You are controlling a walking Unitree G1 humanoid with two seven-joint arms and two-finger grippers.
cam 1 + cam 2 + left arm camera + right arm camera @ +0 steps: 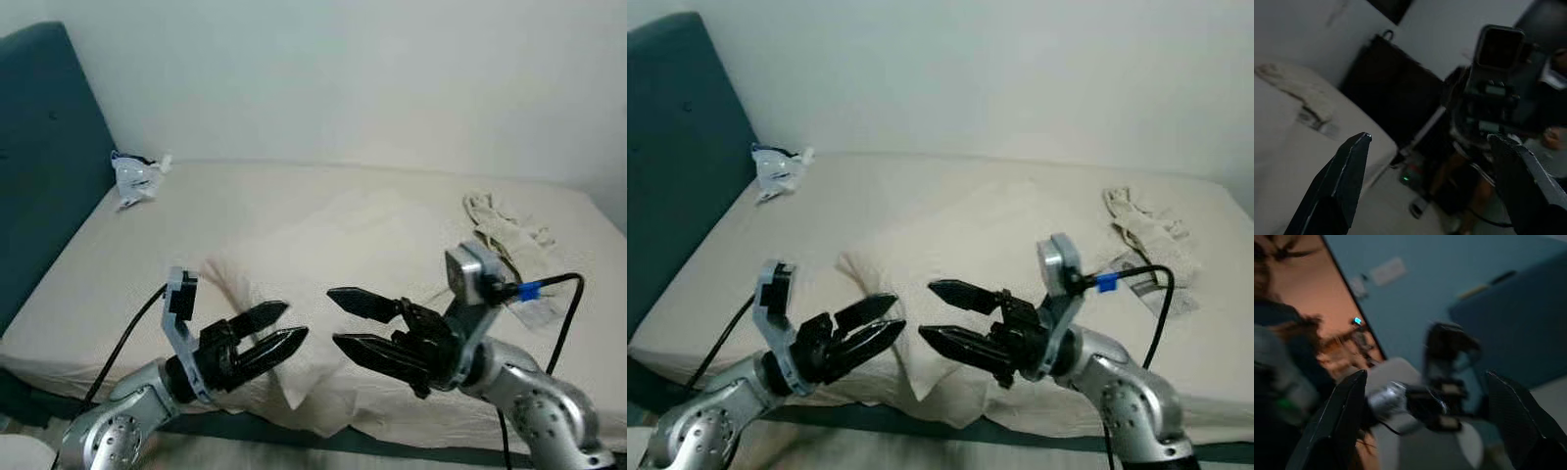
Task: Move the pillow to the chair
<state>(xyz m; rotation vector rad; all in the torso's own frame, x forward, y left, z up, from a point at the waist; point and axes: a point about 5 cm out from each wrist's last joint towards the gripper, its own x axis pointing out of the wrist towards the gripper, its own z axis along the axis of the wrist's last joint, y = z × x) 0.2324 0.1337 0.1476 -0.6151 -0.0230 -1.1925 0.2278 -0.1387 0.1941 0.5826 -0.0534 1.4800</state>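
Headboard: a dark blue padded headboard (44, 147) stands at the far left end of the bed.
Crumpled bag: a small white and blue crumpled bag (135, 176) lies on the bed near the headboard, well apart from both claws.
Bed: the bed (118, 264) has a cream sheet and stretches across the view, with a pale wall behind it.
Left claw: the left claw (263, 337) is raised over the near edge of the bed and points to the right; its two black fingers stand wide apart and hold nothing.
Pillow: the cream pillow (965, 245) lies on the bed near its middle, its near corner reaching down between the two claws; from the head views it sits just behind and below both claws, and I cannot tell whether either one touches it.
Right claw: the right claw (345, 320) is raised opposite the left claw and points to the left; its fingers are spread about as wide and hold nothing. The two claws' tips face each other with a gap between them.
Cable: a black cable with a blue band (529, 291) runs from the right wrist.
Cloth: a pale crumpled cloth (505, 223) lies on the bed at the right, beyond the right arm.
Person: in the left wrist view, a person's legs (1469, 191) show dimly beside the bed.
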